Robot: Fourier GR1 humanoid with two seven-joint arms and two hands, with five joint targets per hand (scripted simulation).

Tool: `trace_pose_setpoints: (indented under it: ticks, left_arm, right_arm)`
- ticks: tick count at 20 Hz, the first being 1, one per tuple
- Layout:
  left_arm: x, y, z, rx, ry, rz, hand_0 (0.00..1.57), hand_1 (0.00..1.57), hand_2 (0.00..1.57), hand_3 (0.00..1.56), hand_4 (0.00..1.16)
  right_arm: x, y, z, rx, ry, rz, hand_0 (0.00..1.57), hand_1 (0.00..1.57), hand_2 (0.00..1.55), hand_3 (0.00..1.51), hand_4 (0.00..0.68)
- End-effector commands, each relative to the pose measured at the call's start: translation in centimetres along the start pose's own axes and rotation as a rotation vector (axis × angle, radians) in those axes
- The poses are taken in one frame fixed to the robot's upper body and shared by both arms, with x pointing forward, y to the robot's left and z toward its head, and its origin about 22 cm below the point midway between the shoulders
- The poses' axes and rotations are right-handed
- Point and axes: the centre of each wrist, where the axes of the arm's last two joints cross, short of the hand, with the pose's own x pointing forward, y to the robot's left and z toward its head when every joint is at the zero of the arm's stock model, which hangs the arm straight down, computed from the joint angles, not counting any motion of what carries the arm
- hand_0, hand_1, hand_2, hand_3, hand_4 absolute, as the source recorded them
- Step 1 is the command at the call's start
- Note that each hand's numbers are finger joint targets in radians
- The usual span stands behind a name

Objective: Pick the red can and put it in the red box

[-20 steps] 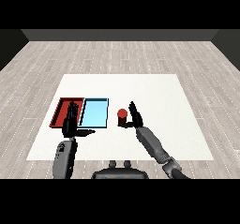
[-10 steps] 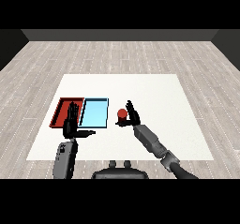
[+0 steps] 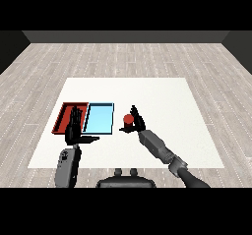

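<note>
A white table [image 3: 147, 96] sits on a grey wood-plank floor [image 3: 123, 57], seen from above and behind the robot's two arms.

The right hand [image 3: 137, 120] reaches in from the lower right, at about 5 o'clock from the table's centre. Its fingers and thumb are open and nearly straight, beside the red can [image 3: 128, 121] on its right side; the hand is touching the can, and the fingers are not yet closed round it, with fingertips rising just above the can's top. The can stands upright on the table. The grey right forearm [image 3: 156, 147] slants away toward 5 o'clock.

The can is just to the right of the light blue tray [image 3: 99, 119], at the tray's 3 o'clock, near but apart from its rim. The red tray [image 3: 64, 115] lies at the blue tray's 9 o'clock, the two side by side and touching along one edge. The blue tray stands between the can and the red tray.

The left hand [image 3: 74, 127] is raised at about 7 o'clock, fingers straight and pointing up, thumb stretched out to the right, holding nothing. It overlaps the red tray's right half in the view, hiding part of it. The grey left forearm [image 3: 68, 165] hangs below it.
</note>
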Motion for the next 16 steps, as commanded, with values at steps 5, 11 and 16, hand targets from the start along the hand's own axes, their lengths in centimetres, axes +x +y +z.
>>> trace_pose_setpoints:
  ticks: [5, 11, 16]
  left_arm:
    - [0.6, 0.7, 0.3, 0.007, 0.004, -0.006, 0.00, 0.00, 0.00, 0.00, 0.00]
    - [-0.2, 0.1, 1.4, 0.004, -0.007, -0.013, 0.00, 0.00, 0.00, 0.00, 0.00]
    - [0.6, -1.3, 1.0, -0.006, 0.018, -0.010, 0.00, 0.00, 0.00, 0.00, 0.00]
  right_arm:
    - [0.9, 1.6, -0.8, -0.059, 0.041, 0.059, 0.00, 0.00, 0.00, 0.00, 0.000]
    - [-1.1, 1.6, 1.5, -0.177, 0.058, 0.168, 1.47, 1.47, 1.46, 1.42, 0.614]
    - [1.3, 2.7, -1.5, -0.175, 0.038, 0.205, 1.47, 1.47, 1.45, 1.40, 0.589]
